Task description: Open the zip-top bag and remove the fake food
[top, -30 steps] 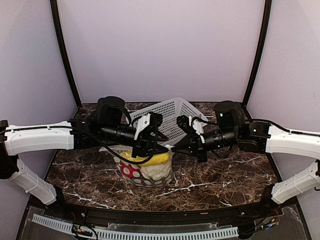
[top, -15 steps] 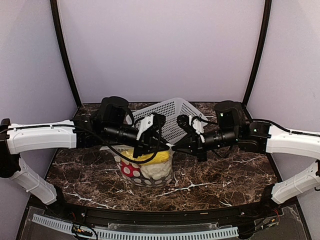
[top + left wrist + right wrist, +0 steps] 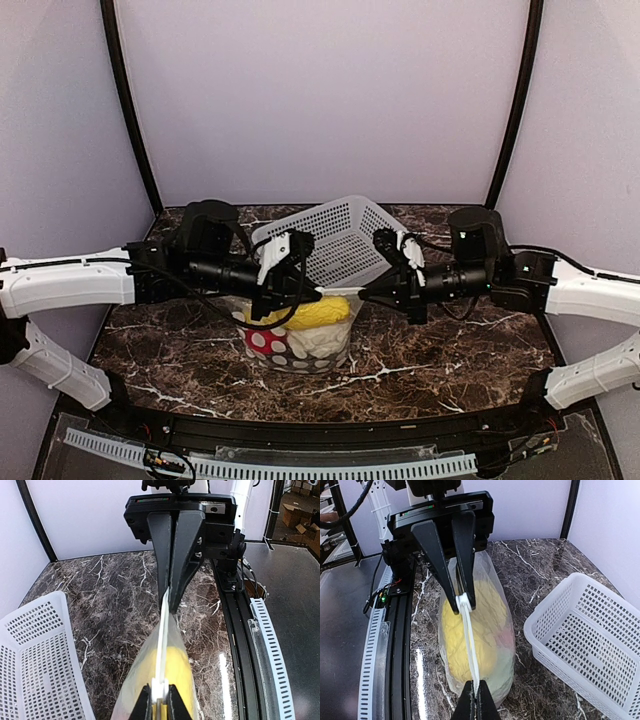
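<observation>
The zip-top bag (image 3: 300, 335) stands on the marble table, held up between both grippers by its white zip strip (image 3: 470, 647). Yellow fake food (image 3: 300, 315) fills the top, with a red piece (image 3: 262, 340) and a pale one below. My left gripper (image 3: 160, 700) is shut on the slider end of the strip; it shows in the top view (image 3: 285, 290). My right gripper (image 3: 475, 700) is shut on the other end of the strip, at the bag's right in the top view (image 3: 362, 292). The strip is stretched taut and straight between them.
A white perforated basket (image 3: 335, 235) stands tilted behind the bag, between the two wrists; it also shows in the left wrist view (image 3: 35, 665) and the right wrist view (image 3: 590, 640). A black rail (image 3: 300, 430) runs along the table's near edge.
Both grippers have moved apart, left to the left and right to the right, pulling the zip strip taut. The bag's top now sits wider, with more yellow food showing.
</observation>
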`<control>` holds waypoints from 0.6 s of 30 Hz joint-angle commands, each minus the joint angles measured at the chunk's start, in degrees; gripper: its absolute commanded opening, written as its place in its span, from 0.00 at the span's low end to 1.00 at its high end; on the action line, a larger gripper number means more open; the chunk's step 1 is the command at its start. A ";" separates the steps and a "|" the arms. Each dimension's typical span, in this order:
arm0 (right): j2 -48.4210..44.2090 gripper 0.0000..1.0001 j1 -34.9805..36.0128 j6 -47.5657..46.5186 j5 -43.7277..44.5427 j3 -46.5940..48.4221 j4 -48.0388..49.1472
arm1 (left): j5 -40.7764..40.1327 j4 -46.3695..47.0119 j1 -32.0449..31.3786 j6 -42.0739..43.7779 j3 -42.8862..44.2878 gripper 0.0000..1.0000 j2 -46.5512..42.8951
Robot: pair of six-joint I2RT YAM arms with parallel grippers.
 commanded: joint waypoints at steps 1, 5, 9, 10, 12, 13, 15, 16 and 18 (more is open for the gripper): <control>-4.13 0.00 -1.64 1.90 2.13 -1.87 0.55 | -1.58 -3.20 1.82 -0.92 -2.25 0.04 -4.04; -6.97 0.00 -2.52 2.37 3.78 -3.11 -1.08 | -0.61 -3.97 5.02 -1.91 -4.09 0.04 -6.90; -9.94 0.00 -3.50 3.21 5.22 -4.30 -2.19 | -1.32 -6.45 8.24 -1.05 -5.36 0.04 -9.80; -10.53 0.00 -3.68 3.32 5.62 -4.53 -2.52 | -1.71 -7.27 8.59 -0.94 -5.56 0.04 -10.53; -11.57 0.00 -4.07 3.46 6.56 -4.85 -3.30 | -2.63 -8.39 9.24 -0.42 -5.90 0.04 -11.49; -11.98 0.00 -4.24 3.55 6.98 -4.99 -3.78 | -3.14 -8.68 9.42 0.07 -6.06 0.04 -11.99; -12.80 0.00 -4.57 3.61 8.26 -5.28 -4.54 | -4.93 -9.38 9.51 0.55 -6.64 0.04 -12.69; -13.19 0.00 -4.79 3.61 8.98 -5.35 -5.01 | -5.97 -9.81 9.63 0.66 -7.11 0.04 -12.91; -14.44 0.00 -5.25 3.55 10.47 -5.40 -5.90 | -7.31 -10.35 9.76 0.75 -7.84 0.05 -13.70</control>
